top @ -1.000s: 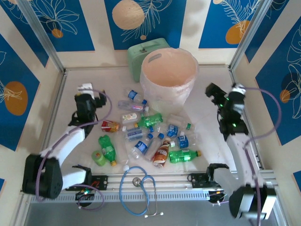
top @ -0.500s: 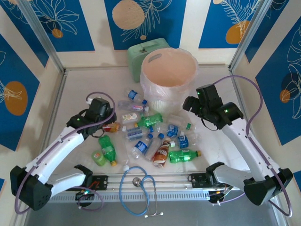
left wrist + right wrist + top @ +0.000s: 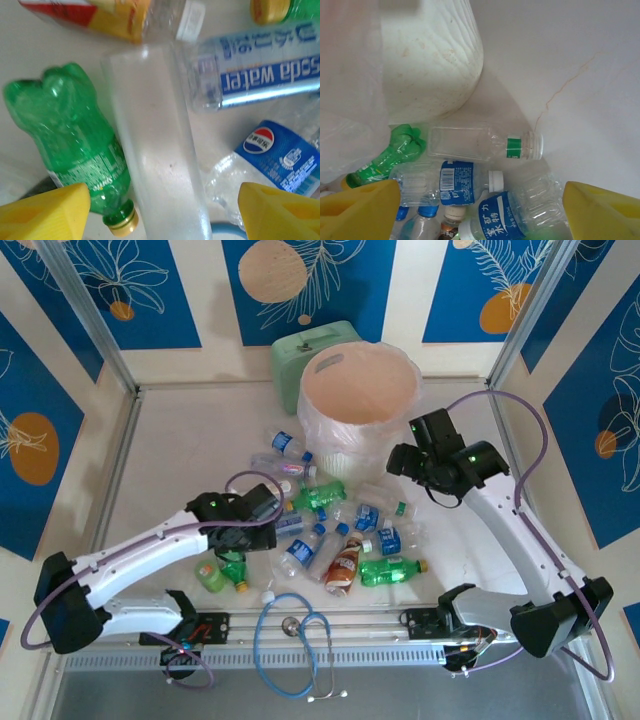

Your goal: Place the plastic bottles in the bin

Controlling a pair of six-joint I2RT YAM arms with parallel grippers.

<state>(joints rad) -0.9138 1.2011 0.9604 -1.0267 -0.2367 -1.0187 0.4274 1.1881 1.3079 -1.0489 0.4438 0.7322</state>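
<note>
Hands, left and right, over bottles

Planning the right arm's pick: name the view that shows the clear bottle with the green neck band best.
Right wrist view. The clear bottle with the green neck band lies side-on and whole, just ahead of the open right gripper. In the top external view the bottle is small and faint, near the bin.

Robot lab cell.
Blue-and-cream floral wall panels and silver aluminium posts beyond the jaws; slotted metal rail in front of them.
</note>
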